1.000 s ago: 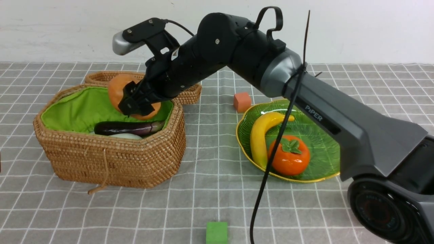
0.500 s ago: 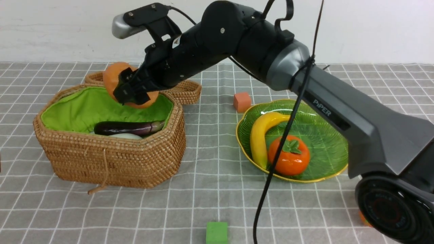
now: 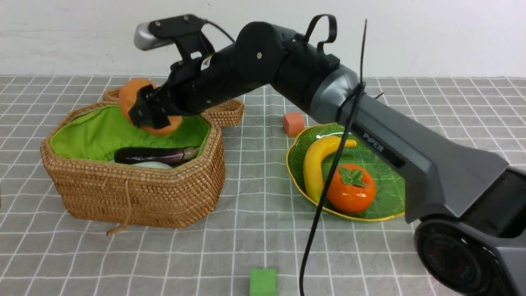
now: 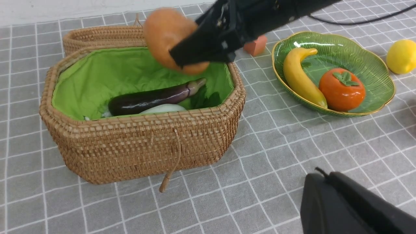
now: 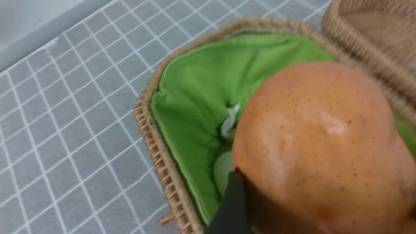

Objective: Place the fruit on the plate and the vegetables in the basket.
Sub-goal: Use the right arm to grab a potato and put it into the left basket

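A tan-orange speckled potato [image 3: 130, 95] hangs in my right gripper [image 3: 150, 112], which is wide open around it above the back of the open wicker basket [image 3: 135, 193]. The wrist view shows the potato [image 5: 318, 136] close up over the green lining, with one black fingertip [image 5: 234, 201] against it. The purple eggplant [image 3: 152, 155] and the white radish [image 3: 153, 165] lie inside the basket. A banana [image 3: 314, 164] and a persimmon [image 3: 351, 193] rest on the green plate [image 3: 298, 154]. A lemon [image 4: 401, 56] sits on the cloth beyond the plate. My left gripper [image 4: 320, 174] is shut and empty, high over the cloth.
The basket's lid [image 3: 228, 113] lies open behind it. A small orange cube [image 3: 293, 123] stands behind the plate and a green cube [image 3: 263, 282] sits near the front edge. The right arm's cable [image 3: 324, 197] hangs across the plate.
My right gripper has moved the potato slightly left, still over the back of the basket. The left gripper has stayed shut.
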